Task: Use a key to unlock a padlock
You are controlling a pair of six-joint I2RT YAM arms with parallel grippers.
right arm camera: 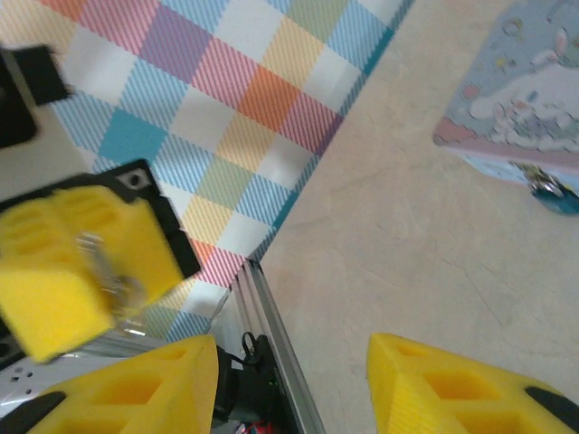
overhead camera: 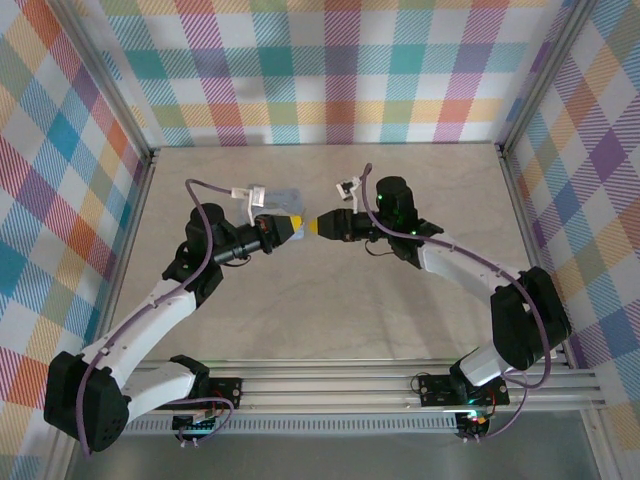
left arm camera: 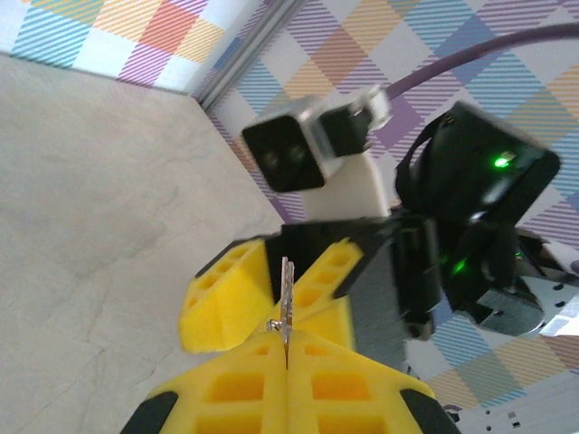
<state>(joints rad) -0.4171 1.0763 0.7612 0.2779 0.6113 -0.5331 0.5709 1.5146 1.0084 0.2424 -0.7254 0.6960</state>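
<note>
My left gripper (left arm camera: 288, 351) is shut on a thin metal key (left arm camera: 288, 294), whose blade sticks out forward past the yellow pads. Facing it tip to tip over the middle of the table is my right gripper (overhead camera: 318, 227), its yellow fingers (left arm camera: 224, 294) spread with nothing between them. In the right wrist view the right gripper (right arm camera: 291, 353) stands open and empty, with the left gripper (right arm camera: 68, 276) and the key (right arm camera: 101, 262) at the left. A small dark bluish padlock (right arm camera: 554, 193) lies on the table at the edge of the tin.
A pale blue cartoon-print tin (right arm camera: 520, 90) (overhead camera: 287, 194) rests on the table just behind the left wrist. Aluminium frame rails (right arm camera: 271, 334) and checked walls (overhead camera: 330, 60) enclose the beige table (overhead camera: 330, 310).
</note>
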